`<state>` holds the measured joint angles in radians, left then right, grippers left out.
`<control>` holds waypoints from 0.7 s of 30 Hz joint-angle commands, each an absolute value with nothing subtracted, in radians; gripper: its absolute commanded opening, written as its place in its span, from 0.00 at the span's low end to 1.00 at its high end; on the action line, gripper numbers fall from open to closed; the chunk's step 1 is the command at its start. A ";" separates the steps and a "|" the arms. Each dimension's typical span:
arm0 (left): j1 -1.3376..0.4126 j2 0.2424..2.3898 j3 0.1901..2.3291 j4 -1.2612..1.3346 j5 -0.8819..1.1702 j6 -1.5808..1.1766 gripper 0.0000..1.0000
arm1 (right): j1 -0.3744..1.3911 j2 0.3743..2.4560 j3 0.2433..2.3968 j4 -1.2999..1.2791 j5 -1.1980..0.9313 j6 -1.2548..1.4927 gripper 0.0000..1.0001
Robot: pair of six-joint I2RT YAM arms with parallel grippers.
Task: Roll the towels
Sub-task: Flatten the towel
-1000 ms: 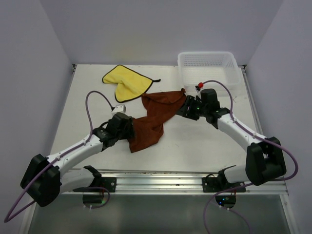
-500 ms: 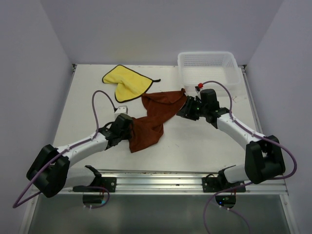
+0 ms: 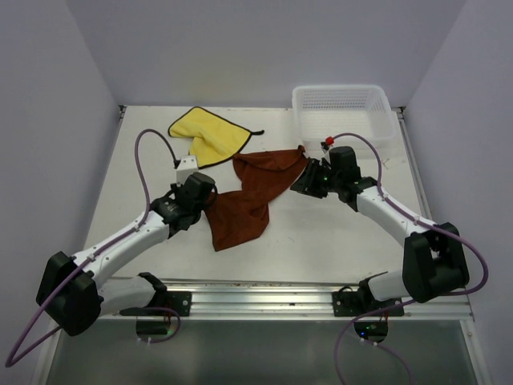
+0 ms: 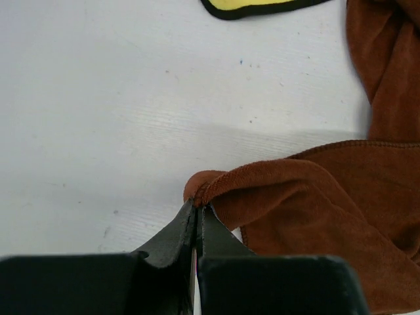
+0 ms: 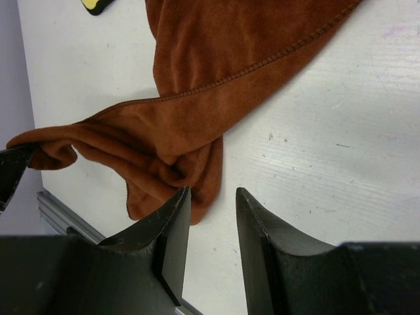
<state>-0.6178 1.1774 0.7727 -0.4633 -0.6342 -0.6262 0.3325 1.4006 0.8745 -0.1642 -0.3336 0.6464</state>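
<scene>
I observe the left gripper low over the table, left of centre. In the left wrist view its fingers are pressed together and pinch the left corner of the rust-brown towel. That corner is bunched into a small fold at the fingertips.

The yellow towel lies flat at the far left-centre of the table. It is folded into a rough triangle, with its dark edging showing. It sits just beyond the brown towel's far edge, and neither gripper touches it.

The rust-brown towel lies crumpled across the middle of the table. It runs from the left gripper, at its near-left end, to the right gripper, at its far-right end. A hemmed edge is visible in the right wrist view.

The right gripper's jaws stand apart. Mostly bare table shows between them, and the cloth lies under and beside one of the fingers. I see nothing clamped there.

The white mesh basket stands at the far right corner, just beyond the right gripper.
</scene>
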 commanded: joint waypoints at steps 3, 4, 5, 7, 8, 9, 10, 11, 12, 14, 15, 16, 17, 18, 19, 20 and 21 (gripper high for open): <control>-0.621 1.131 0.827 -0.531 -0.718 -0.591 0.00 | 0.327 1.370 0.859 -0.138 -0.370 0.624 0.38; -0.621 1.128 0.827 -0.511 -0.701 -0.581 0.00 | 0.330 1.367 0.858 -0.132 -0.388 0.618 0.38; -0.621 1.114 0.822 -0.493 -0.681 -0.556 0.00 | 0.330 1.367 0.856 -0.121 -0.409 0.617 0.38; -0.623 1.089 0.813 -0.413 -0.597 -0.497 0.00 | 0.340 1.365 0.856 -0.091 -0.464 0.623 0.38; -0.623 1.083 0.801 -0.387 -0.568 -0.447 0.00 | 0.350 1.367 0.859 -0.083 -0.472 0.626 0.38; -0.623 1.075 0.796 -0.367 -0.527 -0.428 0.00 | 0.359 1.367 0.867 -0.080 -0.480 0.629 0.38; -0.623 1.068 0.796 -0.338 -0.511 -0.414 0.00 | 0.386 1.367 0.873 -0.069 -0.491 0.626 0.39; -0.623 1.062 0.796 -0.330 -0.494 -0.388 0.00 | 0.406 1.368 0.879 -0.064 -0.506 0.608 0.41; -0.624 1.058 0.798 -0.321 -0.459 -0.376 0.00 | 0.428 1.373 0.903 -0.069 -0.505 0.588 0.42; -0.624 1.055 0.802 -0.307 -0.431 -0.351 0.00 | 0.506 1.382 0.934 -0.104 -0.492 0.539 0.46; -0.623 1.058 0.804 -0.302 -0.399 -0.344 0.00 | 0.526 1.399 0.958 -0.109 -0.495 0.532 0.47; -0.623 1.065 0.807 -0.302 -0.382 -0.339 0.00 | 0.557 1.408 0.966 -0.103 -0.500 0.531 0.47; -0.626 1.068 0.805 -0.301 -0.353 -0.333 0.00 | 0.567 1.417 0.971 -0.092 -0.506 0.543 0.47; -0.627 1.071 0.805 -0.299 -0.344 -0.330 0.00 | 0.575 1.430 0.976 -0.080 -0.502 0.546 0.47; -0.630 1.077 0.802 -0.298 -0.338 -0.328 0.00 | 0.592 1.434 0.980 -0.071 -0.489 0.548 0.48; -0.637 1.080 0.798 -0.299 -0.333 -0.328 0.00 | 0.600 1.440 0.985 -0.071 -0.476 0.531 0.49; -0.640 1.081 0.796 -0.299 -0.321 -0.330 0.00 | 0.609 1.445 0.997 -0.071 -0.436 0.516 0.50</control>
<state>-0.6250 1.0752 0.7876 -0.3534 -0.3904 -0.3710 0.5976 1.4246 0.9478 -0.1047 -0.4660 0.5632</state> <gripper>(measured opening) 0.012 0.494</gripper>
